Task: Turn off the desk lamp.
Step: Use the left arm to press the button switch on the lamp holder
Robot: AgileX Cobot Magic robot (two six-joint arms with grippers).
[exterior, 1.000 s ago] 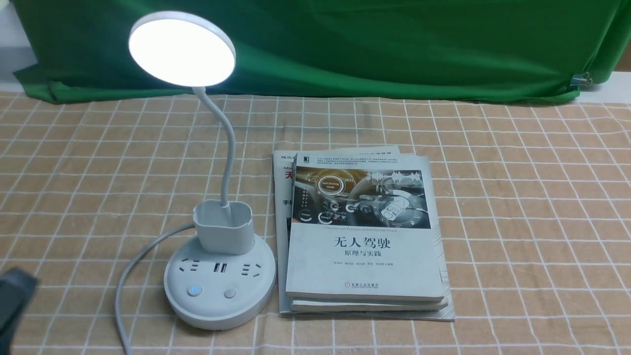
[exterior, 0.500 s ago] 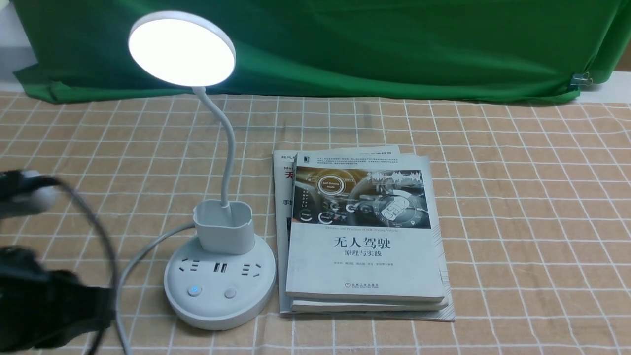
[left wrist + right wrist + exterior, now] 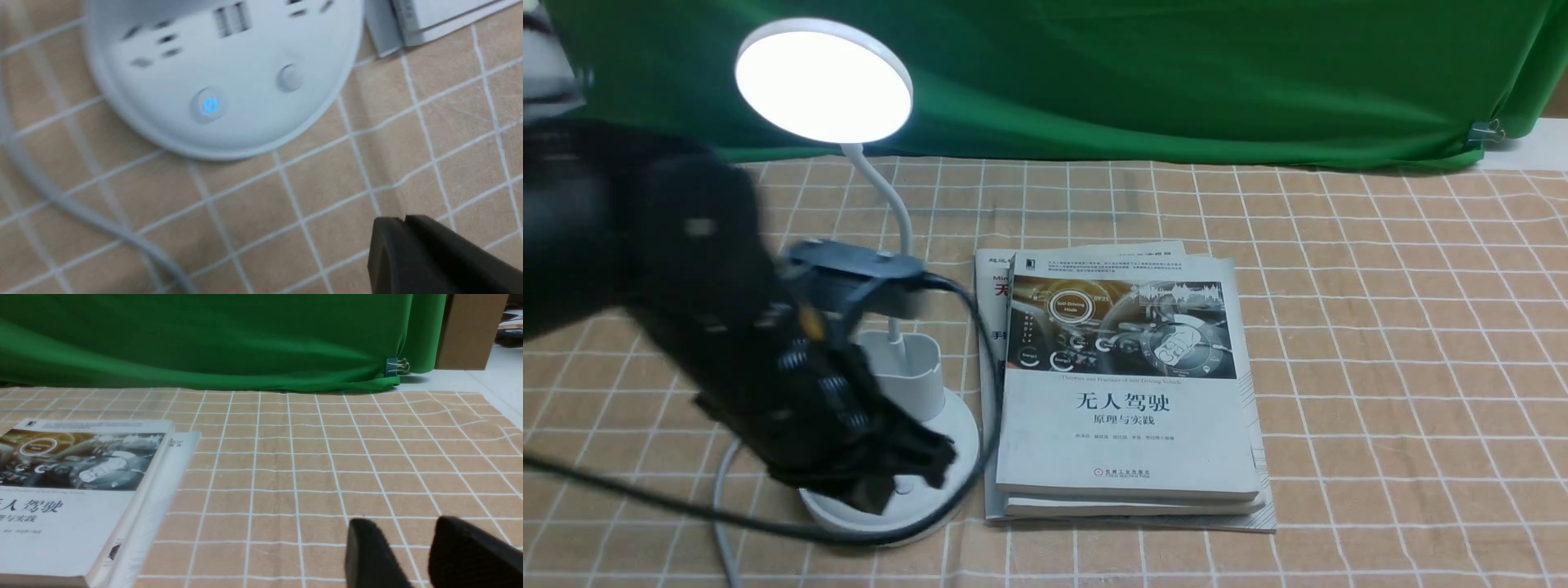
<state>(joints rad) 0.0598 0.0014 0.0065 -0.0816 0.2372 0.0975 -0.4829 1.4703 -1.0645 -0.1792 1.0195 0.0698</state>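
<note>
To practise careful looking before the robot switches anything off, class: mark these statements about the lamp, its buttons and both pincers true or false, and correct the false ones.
1. The desk lamp is lit. True.
2. The left pincer is pressing a button. False: in the left wrist view its shut tip sits clear of the base, and both buttons are uncovered.
3. One button glows blue. True.
4. The right pincer grips a book. False: it is open and empty, over bare cloth beside the books.
</note>
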